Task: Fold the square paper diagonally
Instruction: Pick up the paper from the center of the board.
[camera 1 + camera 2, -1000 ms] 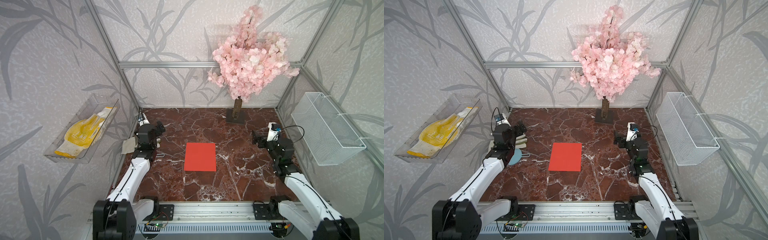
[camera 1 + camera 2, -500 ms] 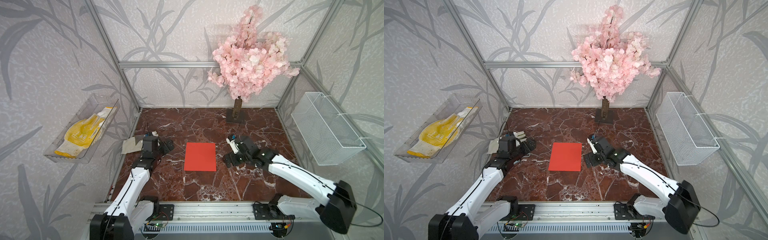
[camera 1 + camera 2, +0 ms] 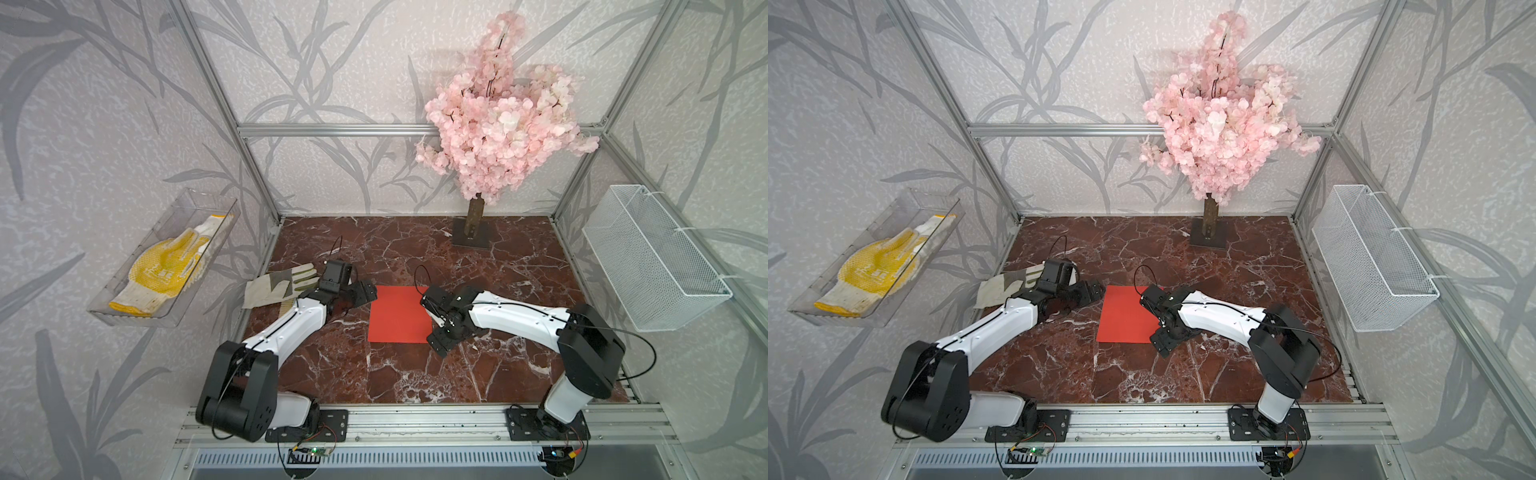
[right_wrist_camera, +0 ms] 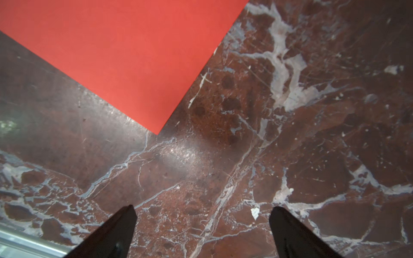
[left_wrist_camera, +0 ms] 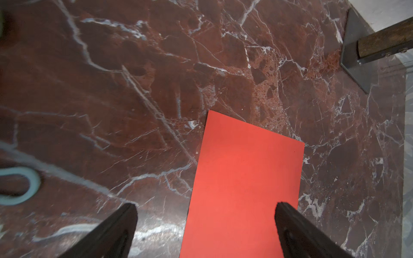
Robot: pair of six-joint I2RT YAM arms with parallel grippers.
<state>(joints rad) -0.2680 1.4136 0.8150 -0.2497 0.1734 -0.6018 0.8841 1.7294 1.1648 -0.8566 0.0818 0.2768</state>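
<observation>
The square paper [image 3: 397, 313] [image 3: 1124, 316] lies flat and unfolded on the dark red marble table [image 3: 519, 286], bright red-orange. My left gripper [image 3: 365, 291] [image 3: 1091, 291] stands open at the sheet's far left corner. In the left wrist view it [image 5: 205, 205] straddles an edge of the paper [image 5: 243, 178], one finger over marble, the other over the sheet. My right gripper [image 3: 440, 343] [image 3: 1163, 343] is open beside the near right corner. In the right wrist view it [image 4: 203, 207] has only marble between its fingers, with the paper's corner [image 4: 125, 55] just ahead.
A pale work glove [image 3: 274, 286] lies behind my left arm at the table's left edge. A pink blossom tree [image 3: 498, 124] stands on a metal base [image 3: 471, 240] at the back right. A clear tray with yellow gloves [image 3: 166, 266] and a wire basket [image 3: 652, 257] hang on the side walls.
My right arm has swung in from the right side to the paper's near right corner. My left gripper has moved right, from by the glove to the paper's left edge. Both stayed open.
</observation>
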